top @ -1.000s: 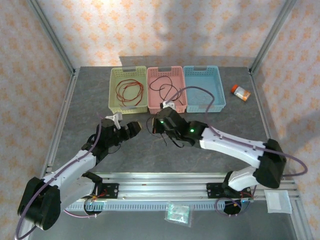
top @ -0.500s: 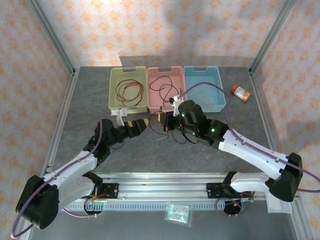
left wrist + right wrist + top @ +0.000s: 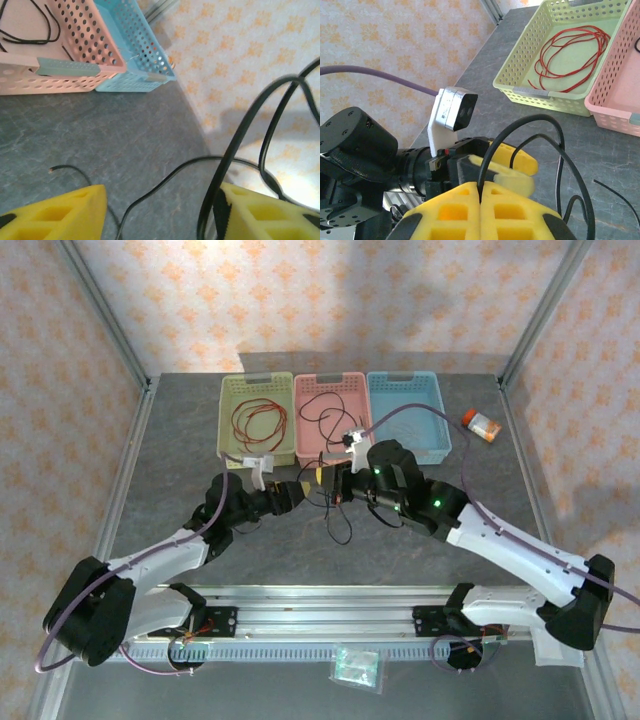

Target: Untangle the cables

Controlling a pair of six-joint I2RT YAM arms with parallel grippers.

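1. The right end effector (image 3: pixel 322 478) hangs just in front of the pink basket (image 3: pixel 300 445), above the middle of the tabletop (image 3: pixel 180 470).
2. In the right wrist view its yellow fingers (image 3: pixel 450 210) are pressed together, with a strand of the black cable (image 3: pixel 555 125) pinched in the seam between them.
3. The left end effector (image 3: pixel 296 490) faces it from the left, and the two tips are very near each other.
4. In the left wrist view the left end effector (image 3: pixel 161 195) has its fingers apart. Loops of the black cable (image 3: pixel 235 140) run through the gap, close against the right-hand finger, and are not clamped.
5. From the top, the black cable (image 3: pixel 338 520) hangs from the two end effectors in a loose loop, and its lower end lies on the tabletop in front of them.
6. One bare cable end (image 3: pixel 51 170) rests on the grey surface near the left finger.
7. A red cable (image 3: pixel 258 422) lies coiled inside the green basket (image 3: pixel 226 430).
8. A second black cable (image 3: pixel 325 410) lies in loose loops inside the pink basket.
9. The blue basket (image 3: pixel 441 425) sits to the right of the pink one, touching it.
10. A small orange bottle (image 3: pixel 482 424) lies on its side on the tabletop, near the blue basket's right edge.
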